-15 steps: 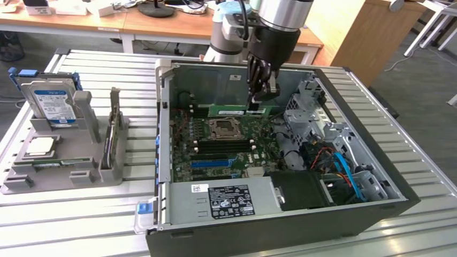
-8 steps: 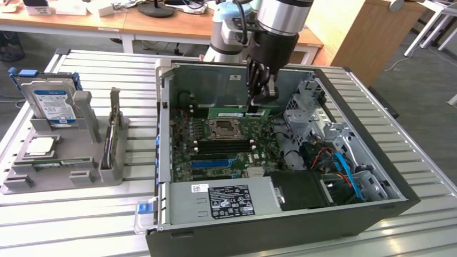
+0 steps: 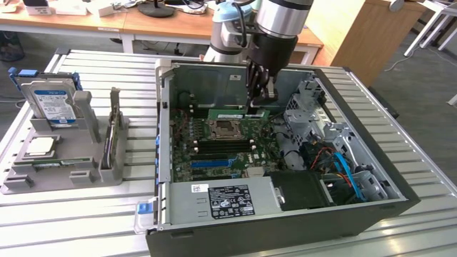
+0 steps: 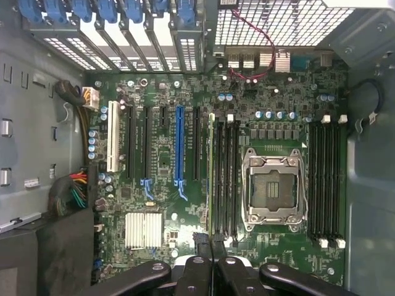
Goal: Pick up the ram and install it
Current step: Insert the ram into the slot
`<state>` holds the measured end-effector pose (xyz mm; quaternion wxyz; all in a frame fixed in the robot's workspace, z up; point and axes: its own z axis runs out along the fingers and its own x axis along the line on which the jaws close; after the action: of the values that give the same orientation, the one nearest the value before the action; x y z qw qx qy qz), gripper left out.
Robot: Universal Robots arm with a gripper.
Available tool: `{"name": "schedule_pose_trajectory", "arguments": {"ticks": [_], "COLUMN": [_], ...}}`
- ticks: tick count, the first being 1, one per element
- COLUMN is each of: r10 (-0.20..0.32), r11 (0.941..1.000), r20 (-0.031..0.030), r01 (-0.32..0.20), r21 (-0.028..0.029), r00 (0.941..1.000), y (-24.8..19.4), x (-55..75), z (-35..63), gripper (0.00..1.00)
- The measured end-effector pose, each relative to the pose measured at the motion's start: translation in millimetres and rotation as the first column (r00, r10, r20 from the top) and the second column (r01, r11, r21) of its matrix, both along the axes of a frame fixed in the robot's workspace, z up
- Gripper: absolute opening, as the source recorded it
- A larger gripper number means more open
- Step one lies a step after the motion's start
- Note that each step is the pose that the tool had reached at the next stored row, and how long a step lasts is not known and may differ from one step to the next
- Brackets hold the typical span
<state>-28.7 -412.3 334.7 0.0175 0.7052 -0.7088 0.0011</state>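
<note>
**The ram** (image 3: pixel 230 114), a green stick on edge, hangs well above the motherboard (image 3: pixel 214 160), on the near side of the processor socket (image 3: pixel 226 128) inside the open case (image 3: pixel 286 235). The claw (image 3: pixel 261 101) is clamped on it near the exterior view's right end. Gripped off-centre, it could tilt, miss the black slots (image 4: pixel 226 179) and jam.

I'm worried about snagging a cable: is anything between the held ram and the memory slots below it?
Nothing visible does. The pincer, shut on the ram, holds it edge-on over the empty black slots beside the processor socket; no cable crosses there.
</note>
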Motion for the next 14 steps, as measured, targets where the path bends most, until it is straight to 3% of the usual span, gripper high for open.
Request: {"name": "schedule_pose_trajectory", "arguments": {"ticks": [14], "r10": [0.000], "r11": [1.0000], "r20": [0.0003], "r01": [0.000], "r21": [-0.0001], "r00": [1.0000], "y": [0.0], "x": [0.0], "z": [-15.3], "gripper": [0.12]}}
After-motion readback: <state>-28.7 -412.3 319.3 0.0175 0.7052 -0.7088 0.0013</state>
